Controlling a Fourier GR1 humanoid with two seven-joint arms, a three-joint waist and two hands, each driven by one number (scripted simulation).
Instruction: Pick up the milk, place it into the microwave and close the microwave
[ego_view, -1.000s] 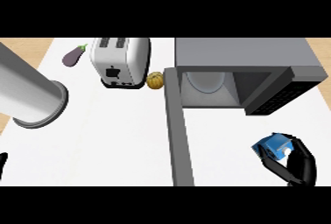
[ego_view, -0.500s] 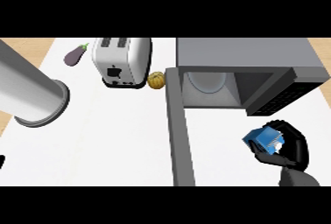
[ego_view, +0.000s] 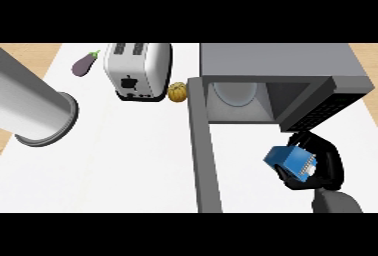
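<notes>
The milk is a small blue carton (ego_view: 290, 161), held in front of the microwave's opening at the lower right. My right hand (ego_view: 325, 162) is curled round it from the right and behind, lifted off the counter. The grey microwave (ego_view: 280, 65) stands at the upper right with its cavity (ego_view: 240, 102) open and a pale round turntable inside. Its door (ego_view: 204, 150) swings out toward me as a long grey bar left of the carton. My left hand does not show.
A white toaster (ego_view: 136, 70) stands at the back, with a purple eggplant (ego_view: 86, 63) to its left and a small yellow-brown fruit (ego_view: 177, 92) beside the microwave. A large grey cylinder (ego_view: 33, 107) stands upright at the left edge of the white counter (ego_view: 125, 165).
My right hand has carried the blue carton up and to the left, closer to the microwave's opening. The left hand, seen at the lower left edge earlier, has left the view.
</notes>
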